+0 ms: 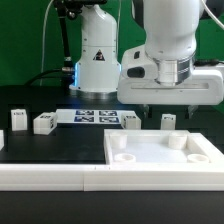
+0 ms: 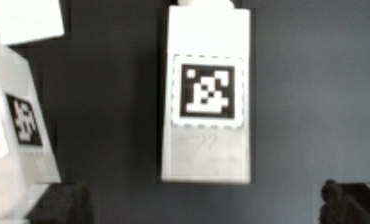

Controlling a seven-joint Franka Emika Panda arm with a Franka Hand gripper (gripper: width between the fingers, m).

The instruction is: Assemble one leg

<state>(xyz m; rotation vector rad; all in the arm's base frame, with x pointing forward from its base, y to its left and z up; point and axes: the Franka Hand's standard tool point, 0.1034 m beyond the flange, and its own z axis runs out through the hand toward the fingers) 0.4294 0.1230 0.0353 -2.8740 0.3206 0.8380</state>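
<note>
Wrist view: leg on bench, tool spread apart, empty. Probably light, stiff plastic (maybe slick); pinch its long sides, mid-length.

Exterior view: even, bright light; the white tray nears overexposure against the dark table. Wrist view: soft focus throughout; the leg shows a blurred tag.
</note>
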